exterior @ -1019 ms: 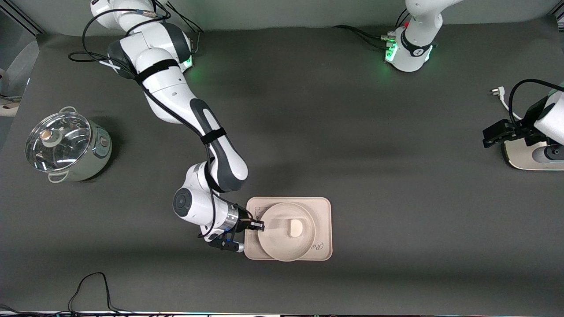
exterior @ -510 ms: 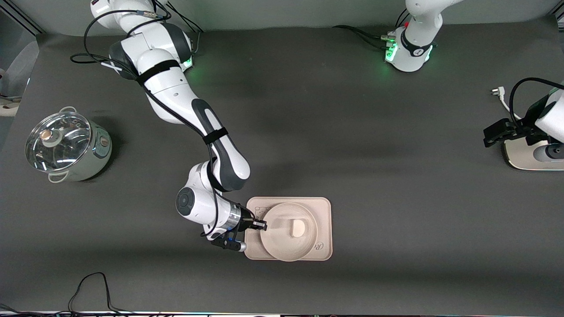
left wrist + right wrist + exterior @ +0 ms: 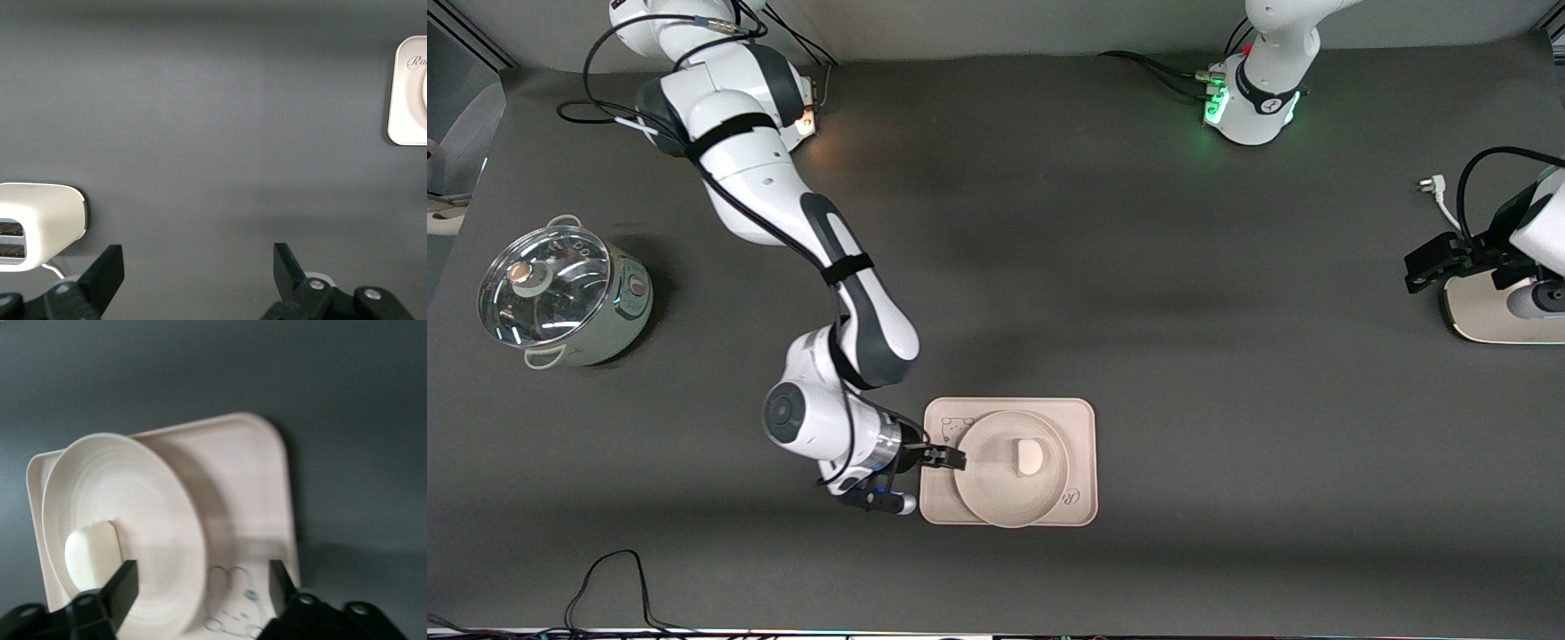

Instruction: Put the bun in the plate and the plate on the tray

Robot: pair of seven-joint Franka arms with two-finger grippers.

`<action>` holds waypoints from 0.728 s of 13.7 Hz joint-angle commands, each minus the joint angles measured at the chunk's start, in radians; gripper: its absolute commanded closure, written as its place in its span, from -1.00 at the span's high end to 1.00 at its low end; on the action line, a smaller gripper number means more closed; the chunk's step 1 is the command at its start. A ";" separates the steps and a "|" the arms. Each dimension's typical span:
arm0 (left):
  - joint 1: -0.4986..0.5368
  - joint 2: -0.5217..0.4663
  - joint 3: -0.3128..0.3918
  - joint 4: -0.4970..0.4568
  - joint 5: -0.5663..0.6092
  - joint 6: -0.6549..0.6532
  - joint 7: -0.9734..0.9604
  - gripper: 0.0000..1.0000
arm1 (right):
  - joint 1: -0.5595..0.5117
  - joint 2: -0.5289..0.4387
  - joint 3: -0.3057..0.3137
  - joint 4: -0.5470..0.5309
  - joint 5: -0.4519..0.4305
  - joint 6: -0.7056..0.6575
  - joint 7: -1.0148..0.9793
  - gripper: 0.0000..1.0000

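The round cream plate (image 3: 996, 491) lies on the rectangular tray (image 3: 1080, 425), nearer to the front camera than the middle of the table. The small off-white bun (image 3: 1029, 458) sits in the plate. My right gripper (image 3: 951, 458) is over the tray's edge beside the plate's rim and is open. In the right wrist view the right gripper (image 3: 202, 577) stands wide, with the plate (image 3: 133, 500), bun (image 3: 90, 557) and tray (image 3: 250, 480) ahead of it and nothing gripped. My left gripper (image 3: 1418, 267) waits open at its end of the table; the left wrist view shows nothing between the left gripper's (image 3: 198, 260) fingers.
A steel pot with a glass lid (image 3: 560, 298) stands toward the right arm's end. A white toaster (image 3: 1489, 311) sits under the left arm, and it also shows in the left wrist view as a toaster (image 3: 40, 223). A white plug (image 3: 1430, 185) lies by it. A black cable (image 3: 614, 578) loops at the front edge.
My right gripper has opened and let go of the plate's rim, then drawn back slightly. The plate has settled flat on the tray. The left arm has moved up slightly.
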 commanded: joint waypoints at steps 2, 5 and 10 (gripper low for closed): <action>-0.062 -0.062 0.061 -0.024 -0.011 -0.008 0.018 1.00 | -0.027 -0.186 0.010 -0.051 -0.266 -0.170 0.012 1.00; -0.288 -0.068 0.295 -0.024 -0.008 0.005 0.020 1.00 | -0.072 -0.376 0.003 -0.171 -0.342 -0.311 -0.126 1.00; -0.346 -0.108 0.370 -0.034 -0.008 -0.005 0.090 1.00 | -0.066 -0.794 -0.094 -0.605 -0.420 -0.330 -0.158 1.00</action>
